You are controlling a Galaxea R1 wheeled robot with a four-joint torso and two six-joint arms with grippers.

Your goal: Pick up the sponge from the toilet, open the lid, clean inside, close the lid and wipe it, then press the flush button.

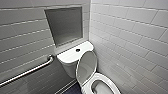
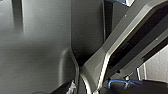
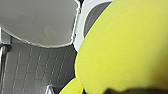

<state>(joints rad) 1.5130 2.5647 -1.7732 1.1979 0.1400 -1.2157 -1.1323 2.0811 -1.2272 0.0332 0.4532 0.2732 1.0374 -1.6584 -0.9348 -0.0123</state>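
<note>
Soft, even light fills the head view: the wall tiles (image 1: 130, 30) read pale grey, the niche (image 1: 64, 25) lies shadowed, and tile lines bow near the edges. The left wrist view is dim; in the right one the sponge (image 3: 125, 50) glows saturated yellow.

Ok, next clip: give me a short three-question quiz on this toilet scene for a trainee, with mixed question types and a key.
1. True or false: the lid lies closed over the bowl.
2. Multiple choice: the flush button sits on A) the tank top, B) the seat, C) the wall.
3. Fill in: the sponge, close up in the right wrist view, is coloured ____.

Key: 1 false, the lid stands raised towards the tank; 2 A; 3 yellow.
</note>
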